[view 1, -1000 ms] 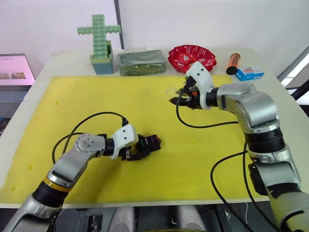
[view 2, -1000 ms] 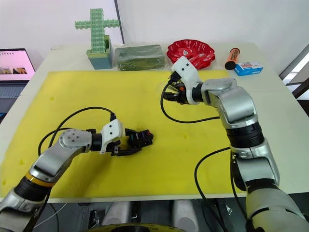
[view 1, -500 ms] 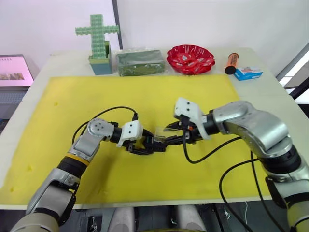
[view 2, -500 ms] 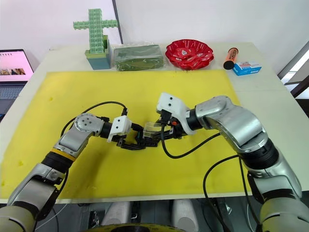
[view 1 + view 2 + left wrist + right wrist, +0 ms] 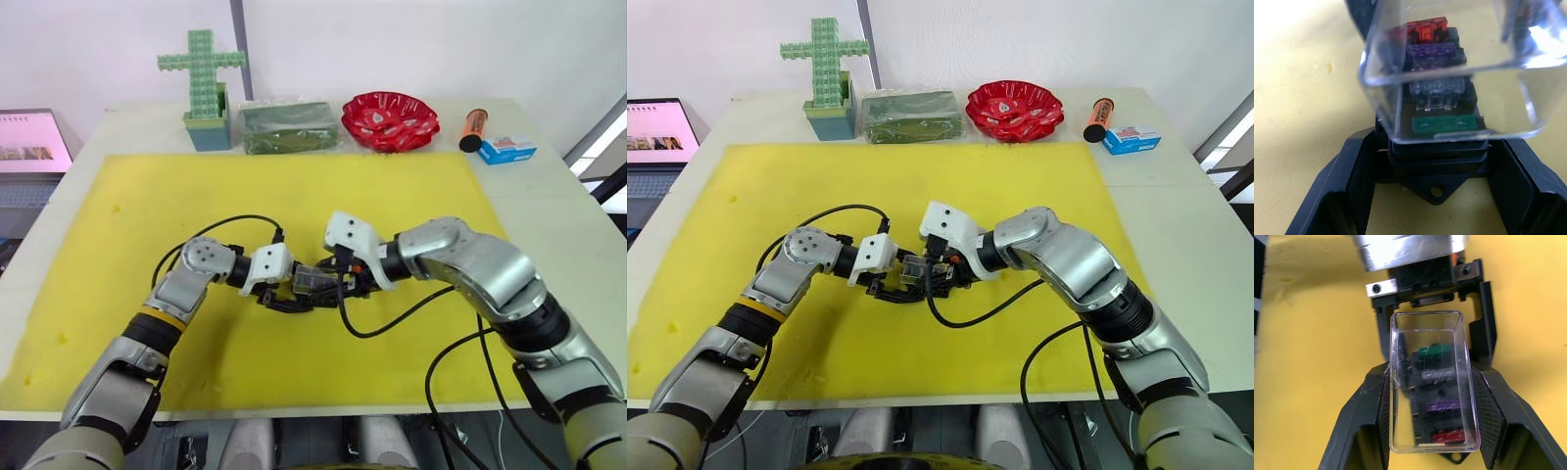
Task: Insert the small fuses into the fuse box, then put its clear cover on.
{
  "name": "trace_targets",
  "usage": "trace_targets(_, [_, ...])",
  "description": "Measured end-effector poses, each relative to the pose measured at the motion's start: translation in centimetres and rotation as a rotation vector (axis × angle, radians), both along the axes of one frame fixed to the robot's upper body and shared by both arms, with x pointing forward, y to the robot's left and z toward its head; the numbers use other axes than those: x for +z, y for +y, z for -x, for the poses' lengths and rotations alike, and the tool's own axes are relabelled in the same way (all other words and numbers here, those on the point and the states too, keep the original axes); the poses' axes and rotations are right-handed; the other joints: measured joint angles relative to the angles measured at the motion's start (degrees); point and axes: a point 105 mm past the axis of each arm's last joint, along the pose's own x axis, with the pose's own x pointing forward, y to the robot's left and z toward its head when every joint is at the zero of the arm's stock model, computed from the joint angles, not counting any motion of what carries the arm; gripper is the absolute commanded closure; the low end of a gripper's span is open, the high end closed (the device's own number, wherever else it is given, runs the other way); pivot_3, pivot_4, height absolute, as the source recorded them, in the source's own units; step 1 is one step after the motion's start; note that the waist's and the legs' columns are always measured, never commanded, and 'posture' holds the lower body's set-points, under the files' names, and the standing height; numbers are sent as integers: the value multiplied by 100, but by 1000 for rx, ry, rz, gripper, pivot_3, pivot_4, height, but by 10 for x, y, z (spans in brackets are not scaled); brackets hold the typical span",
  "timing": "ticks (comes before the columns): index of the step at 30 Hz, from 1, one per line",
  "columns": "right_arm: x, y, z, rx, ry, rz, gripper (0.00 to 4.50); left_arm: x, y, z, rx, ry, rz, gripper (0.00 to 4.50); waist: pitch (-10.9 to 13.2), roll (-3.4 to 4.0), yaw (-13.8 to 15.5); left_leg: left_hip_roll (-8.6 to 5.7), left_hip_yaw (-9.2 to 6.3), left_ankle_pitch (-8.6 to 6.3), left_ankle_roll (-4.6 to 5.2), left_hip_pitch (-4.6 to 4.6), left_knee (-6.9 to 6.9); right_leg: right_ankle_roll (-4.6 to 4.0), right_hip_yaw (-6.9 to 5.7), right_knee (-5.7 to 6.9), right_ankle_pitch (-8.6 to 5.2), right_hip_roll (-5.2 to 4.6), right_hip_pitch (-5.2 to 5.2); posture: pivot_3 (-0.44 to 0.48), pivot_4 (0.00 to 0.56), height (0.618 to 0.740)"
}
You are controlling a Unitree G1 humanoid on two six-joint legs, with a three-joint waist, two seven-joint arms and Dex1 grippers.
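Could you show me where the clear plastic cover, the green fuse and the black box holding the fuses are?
Clear plastic cover [image 5: 1430, 382], right wrist view, middle of its transparent face.
Green flat fuse [image 5: 1444, 123], left wrist view, its top edge.
Black rectangular fuse box [image 5: 1437, 161], left wrist view, lower black wall.

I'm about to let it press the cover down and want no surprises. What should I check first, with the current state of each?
1. All four fuses seated in the fuse box: ok.
2. Left gripper clamps the box: ok.
3. Right gripper grips the clear cover by its sides: ok.
4. Cover over the box: ok.
5. Cover square to the box: not ok, looks tilted.
6. Cover clicked on: not ok, not yet seated.
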Motion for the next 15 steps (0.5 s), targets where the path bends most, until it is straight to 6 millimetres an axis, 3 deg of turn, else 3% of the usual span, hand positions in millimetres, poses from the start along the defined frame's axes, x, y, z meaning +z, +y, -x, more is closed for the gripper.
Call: trace_targets(15, [-4, -3, -3, -7, -16, 30, 2685, -1, 0, 0, 12, 10, 1, 1529, 0, 0, 3, 0, 0, 0, 0, 0, 1, 0, 0, 1, 0, 0, 0, 0, 150, 740])
